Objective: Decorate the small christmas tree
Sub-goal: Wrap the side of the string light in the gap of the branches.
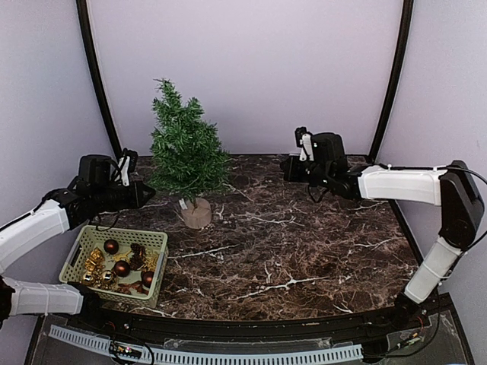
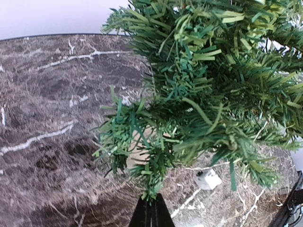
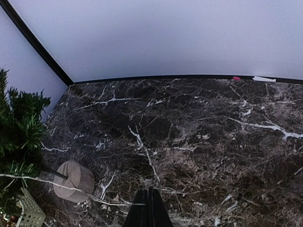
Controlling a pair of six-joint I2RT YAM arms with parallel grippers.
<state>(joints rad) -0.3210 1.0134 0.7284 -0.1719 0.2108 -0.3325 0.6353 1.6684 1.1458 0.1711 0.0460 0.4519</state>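
The small christmas tree [image 1: 185, 152] stands upright on its round wooden base [image 1: 196, 214] at the back left of the dark marble table. My left gripper [image 1: 144, 194] is shut, and its tip [image 2: 151, 202] touches the needles of a low left branch [image 2: 142, 142]. Whether any needle is pinched I cannot tell. My right gripper [image 1: 288, 167] hovers to the right of the tree, apart from it. It is shut [image 3: 149, 191] on a thin pale thread [image 3: 109, 202] that runs from the tree [image 3: 19, 127] across the base [image 3: 73, 181].
A light green basket [image 1: 156, 237] with gold and dark red ornaments sits at the front left, its corner [image 3: 31, 213] near the tree's base. Black frame posts and pale walls close in the back and sides.
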